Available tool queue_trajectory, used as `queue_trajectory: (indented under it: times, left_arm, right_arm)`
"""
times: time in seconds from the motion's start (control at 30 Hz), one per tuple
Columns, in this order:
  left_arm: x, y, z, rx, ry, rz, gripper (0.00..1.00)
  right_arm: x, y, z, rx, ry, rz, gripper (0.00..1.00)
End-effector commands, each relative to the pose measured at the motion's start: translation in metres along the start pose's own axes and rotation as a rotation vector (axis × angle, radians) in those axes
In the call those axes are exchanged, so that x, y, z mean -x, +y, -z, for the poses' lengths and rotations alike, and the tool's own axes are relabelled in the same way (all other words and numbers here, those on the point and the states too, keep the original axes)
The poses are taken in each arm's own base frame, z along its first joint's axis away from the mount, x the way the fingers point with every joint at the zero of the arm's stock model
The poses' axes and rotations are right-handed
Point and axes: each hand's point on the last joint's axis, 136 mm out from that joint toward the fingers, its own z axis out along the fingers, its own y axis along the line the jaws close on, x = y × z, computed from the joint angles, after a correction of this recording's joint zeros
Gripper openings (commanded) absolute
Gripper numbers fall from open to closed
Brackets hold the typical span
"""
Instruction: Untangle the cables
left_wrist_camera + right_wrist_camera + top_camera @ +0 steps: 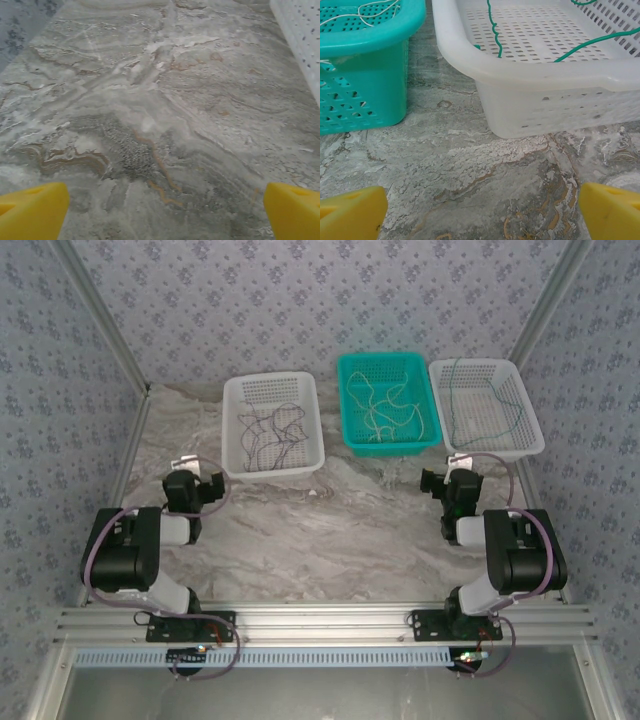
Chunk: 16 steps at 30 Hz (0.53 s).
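Right now you have the cables lying apart by colour in three baskets at the far side of the marbled table; the maroon cables sit loosely heaped in the left white basket, the pale cables in the teal basket, the green cable in the right white basket. Your left gripper hangs over bare tabletop, yellow fingers spread wide with nothing between them; your right gripper faces the gap between the teal and right white baskets, fingers equally far apart, empty.
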Motion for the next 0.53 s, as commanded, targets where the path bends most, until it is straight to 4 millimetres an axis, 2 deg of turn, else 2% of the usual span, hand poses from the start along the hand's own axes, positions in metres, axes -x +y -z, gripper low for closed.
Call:
queue_trajectory:
  times: [0.0, 0.5]
  left_arm:
    - [0.0299, -0.0065, -0.0008, -0.043, -0.089, 0.002, 0.99]
    - [0.0283, -0.0071, -0.0008, -0.039, -0.080, -0.005, 0.99]
  right_arm:
    - [0.0140, -0.0010, -0.0016, 0.001, -0.040, 0.002, 1.00]
    - [0.0142, 0.0041, -0.0018, 0.036, -0.036, 0.011, 1.00]
